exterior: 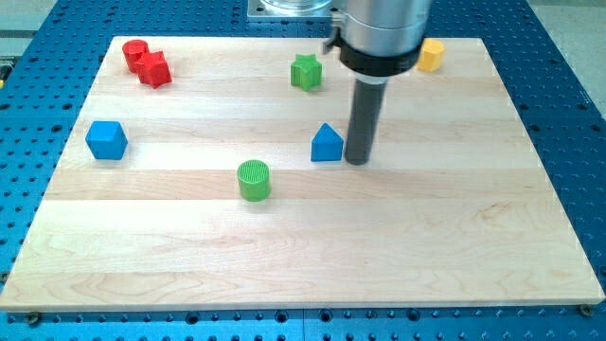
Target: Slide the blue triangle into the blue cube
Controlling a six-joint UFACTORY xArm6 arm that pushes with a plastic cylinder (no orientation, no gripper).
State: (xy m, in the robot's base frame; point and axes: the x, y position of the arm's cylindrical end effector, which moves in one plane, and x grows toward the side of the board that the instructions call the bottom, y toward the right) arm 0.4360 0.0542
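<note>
The blue triangle (pixel 327 144) sits near the board's middle, a little right of centre. My tip (pixel 357 160) stands right against its right side, touching or nearly touching it. The blue cube (pixel 106 139) sits far off at the view's left edge of the board, on about the same row. The rod rises from the tip to the arm's grey body at the view's top.
A green cylinder (pixel 254 180) lies below and left of the triangle, near the line toward the cube. A green star (pixel 306 72) is above it. A red cylinder and red block (pixel 146 63) sit at top left. A yellow block (pixel 431 55) is at top right, partly behind the arm.
</note>
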